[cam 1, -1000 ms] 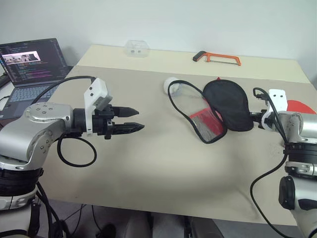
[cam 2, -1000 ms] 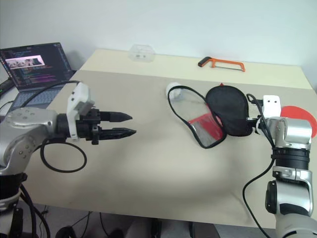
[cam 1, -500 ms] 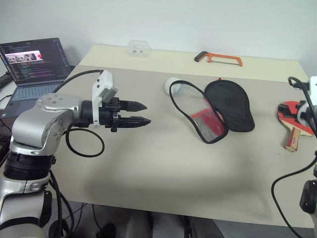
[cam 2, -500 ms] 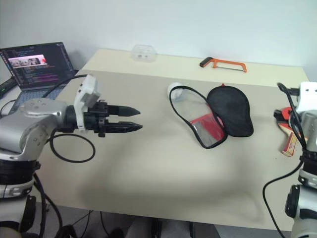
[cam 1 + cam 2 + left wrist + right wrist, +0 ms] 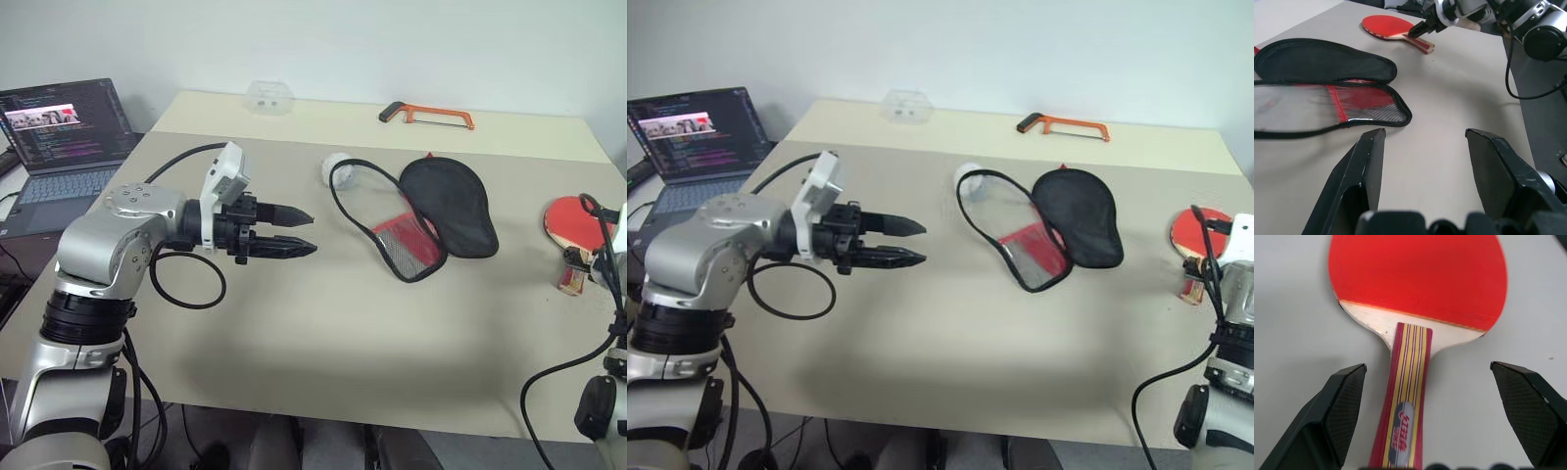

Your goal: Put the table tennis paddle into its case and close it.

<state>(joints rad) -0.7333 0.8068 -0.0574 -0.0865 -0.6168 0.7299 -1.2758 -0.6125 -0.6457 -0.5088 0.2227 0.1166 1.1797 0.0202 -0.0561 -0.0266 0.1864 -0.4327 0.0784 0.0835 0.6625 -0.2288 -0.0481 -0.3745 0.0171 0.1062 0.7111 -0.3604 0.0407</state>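
The table tennis paddle [image 5: 1418,281] lies flat, red face up, on the table [image 5: 323,323] near its right edge. The right gripper [image 5: 1427,421] sits at the handle end, its two fingers spread wide, one on each side of the striped handle and touching nothing. The paddle's long axis runs along the gripper's own line, round blade pointing away from it, handle toward it (in the head views, blade toward the far side).

Well apart to the left, mid-table, the case [image 5: 421,220] lies unzipped, black half beside the red mesh half. To the left of it the left gripper [image 5: 299,232] hovers over the table, fingers parted and empty, pointing at the case.
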